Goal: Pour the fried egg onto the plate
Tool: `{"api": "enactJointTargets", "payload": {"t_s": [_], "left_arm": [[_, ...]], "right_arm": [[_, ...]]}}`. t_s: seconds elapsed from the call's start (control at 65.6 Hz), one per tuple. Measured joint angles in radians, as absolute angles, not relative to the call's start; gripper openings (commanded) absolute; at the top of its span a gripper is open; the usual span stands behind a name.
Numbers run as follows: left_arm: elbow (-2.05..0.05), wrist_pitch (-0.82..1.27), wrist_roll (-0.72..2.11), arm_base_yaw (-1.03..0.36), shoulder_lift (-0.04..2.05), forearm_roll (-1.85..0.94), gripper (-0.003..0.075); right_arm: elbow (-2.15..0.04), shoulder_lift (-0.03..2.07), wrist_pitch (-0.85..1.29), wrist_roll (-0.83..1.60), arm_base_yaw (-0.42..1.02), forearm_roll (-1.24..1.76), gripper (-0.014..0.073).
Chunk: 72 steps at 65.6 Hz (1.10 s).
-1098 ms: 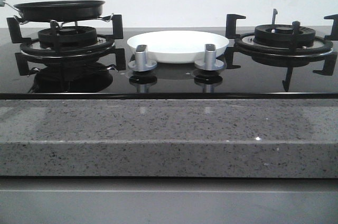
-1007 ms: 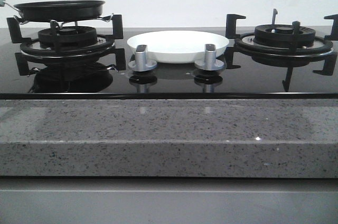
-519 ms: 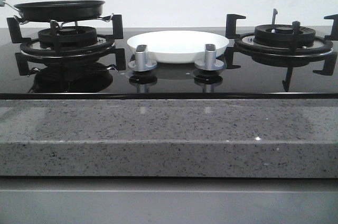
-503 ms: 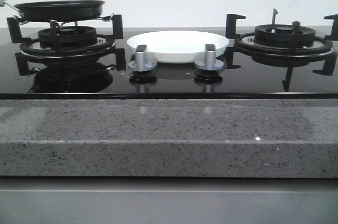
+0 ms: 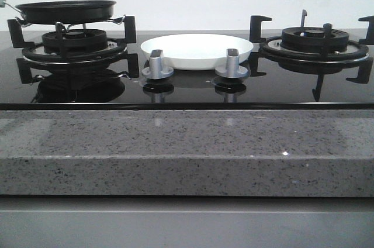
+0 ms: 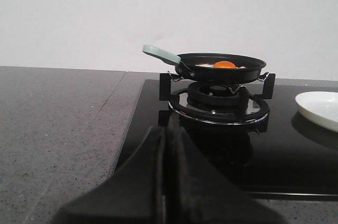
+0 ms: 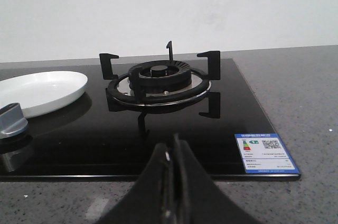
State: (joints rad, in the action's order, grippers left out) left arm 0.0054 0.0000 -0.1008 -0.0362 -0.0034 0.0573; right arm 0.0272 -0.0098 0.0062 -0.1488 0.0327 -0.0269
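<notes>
The fried egg, orange yolk showing, lies in the black frying pan on the left burner; the plate is bare and glossy. Left gripper and right gripper both clenched, grasping nothing.

Speckled grey stone counter running across the front, with a glossy black glass hob set into it. On the hob, at nine o'clock, a black burner grate bearing a black frying pan. At twelve o'clock, dead centre, a white plate resting flat on the glass, between the two burners. Just before the plate, two silver knobs, side by side. At three o'clock, a second burner grate, bare. Near that grate, at the hob's corner, a blue and white label stuck to the glass.
</notes>
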Motion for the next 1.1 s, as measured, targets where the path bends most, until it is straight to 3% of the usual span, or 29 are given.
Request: {"api": "enactJointTargets", "payload": {"t_s": [0.29, 0.488, 0.641, 0.869, 1.098], "left_arm": [[-0.002, 0.0, -0.101, -0.036, -0.003, 0.05, -0.002], [-0.166, 0.059, -0.101, -0.036, -0.003, 0.009, -0.002], [-0.371, 0.209, -0.101, -0.036, 0.018, 0.0, -0.002], [-0.649, 0.506, -0.101, -0.036, 0.211, 0.0, -0.002], [-0.742, 0.633, -0.101, -0.036, 0.379, 0.0, -0.002]], "right_arm": [[0.017, -0.01, 0.021, -0.149, 0.033, -0.027, -0.0068], [-0.15, -0.01, 0.159, -0.149, 0.033, -0.022, -0.0068], [-0.336, 0.0, 0.315, -0.149, 0.033, -0.019, -0.0068], [-0.597, 0.173, 0.558, -0.149, 0.033, -0.019, -0.0068], [-0.696, 0.336, 0.725, -0.149, 0.033, -0.019, -0.0068]]}}
